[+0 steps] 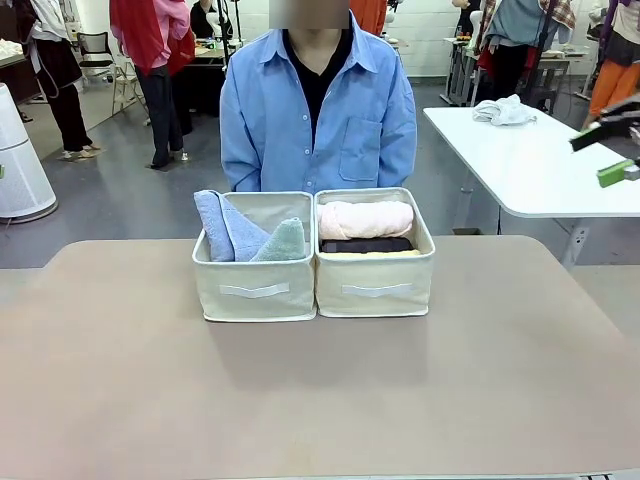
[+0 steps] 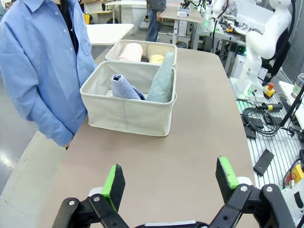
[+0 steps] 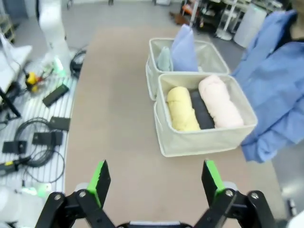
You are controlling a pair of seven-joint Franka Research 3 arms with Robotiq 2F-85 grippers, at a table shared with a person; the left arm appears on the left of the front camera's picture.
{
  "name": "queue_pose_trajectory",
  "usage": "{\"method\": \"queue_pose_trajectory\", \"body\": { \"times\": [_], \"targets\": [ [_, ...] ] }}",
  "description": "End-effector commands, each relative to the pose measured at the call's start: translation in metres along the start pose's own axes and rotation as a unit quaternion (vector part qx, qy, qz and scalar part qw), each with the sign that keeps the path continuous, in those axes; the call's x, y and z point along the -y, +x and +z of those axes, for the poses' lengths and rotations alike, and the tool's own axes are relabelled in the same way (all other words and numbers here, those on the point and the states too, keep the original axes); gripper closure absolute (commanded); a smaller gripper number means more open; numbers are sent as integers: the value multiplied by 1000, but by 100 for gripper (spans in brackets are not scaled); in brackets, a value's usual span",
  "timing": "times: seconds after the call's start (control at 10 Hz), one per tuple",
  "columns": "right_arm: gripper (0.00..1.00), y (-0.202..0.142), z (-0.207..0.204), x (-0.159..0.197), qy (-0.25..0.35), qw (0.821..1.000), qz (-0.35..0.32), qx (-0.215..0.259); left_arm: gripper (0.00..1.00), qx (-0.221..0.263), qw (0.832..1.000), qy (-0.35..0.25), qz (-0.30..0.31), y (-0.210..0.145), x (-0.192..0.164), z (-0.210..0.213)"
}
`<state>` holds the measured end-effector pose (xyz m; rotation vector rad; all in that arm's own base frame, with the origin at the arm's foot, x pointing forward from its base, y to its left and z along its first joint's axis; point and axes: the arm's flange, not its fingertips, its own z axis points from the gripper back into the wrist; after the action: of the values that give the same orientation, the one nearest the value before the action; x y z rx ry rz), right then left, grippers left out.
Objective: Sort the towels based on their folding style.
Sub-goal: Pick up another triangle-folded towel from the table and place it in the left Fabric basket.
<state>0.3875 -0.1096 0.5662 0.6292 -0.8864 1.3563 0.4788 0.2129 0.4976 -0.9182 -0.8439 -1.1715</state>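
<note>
Two beige bins stand side by side at the table's far middle. The left bin (image 1: 255,290) holds a blue cone towel (image 1: 222,225) and a pale grey-green cone towel (image 1: 283,242), both upright. In the right bin (image 1: 375,290) lie a pink roll (image 1: 365,219), a dark grey roll (image 1: 366,245) and a yellow roll (image 3: 183,109). My left gripper (image 2: 170,178) hovers open over bare table, well short of the cone bin (image 2: 124,114). My right gripper (image 3: 156,178) is open and empty too, above the table beside the roll bin (image 3: 199,140); its fingers also show at the right edge (image 1: 610,152).
A person in a blue shirt (image 1: 318,110) stands right behind the bins at the far edge. A white rag (image 1: 503,110) lies on a white side table (image 1: 540,170) at the back right. The brown table (image 1: 320,400) spreads wide in front of the bins.
</note>
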Motion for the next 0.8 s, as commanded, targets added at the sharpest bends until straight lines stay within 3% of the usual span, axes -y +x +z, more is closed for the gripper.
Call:
{"method": "queue_pose_trajectory", "body": {
  "times": [0.0, 0.4, 0.7],
  "targets": [
    [0, -33, 19, -5, -36, 997, -42, 50, 0, -2, 1000, 4, -1, 2, 1, 0],
    [0, -61, 70, -4, -72, 992, -67, 84, 0, -2, 1000, 4, -1, 2, 1, 0],
    [0, -59, 63, -15, -73, 992, -75, 65, 0, -2, 1000, 4, -1, 2, 1, 0]
  ]
}}
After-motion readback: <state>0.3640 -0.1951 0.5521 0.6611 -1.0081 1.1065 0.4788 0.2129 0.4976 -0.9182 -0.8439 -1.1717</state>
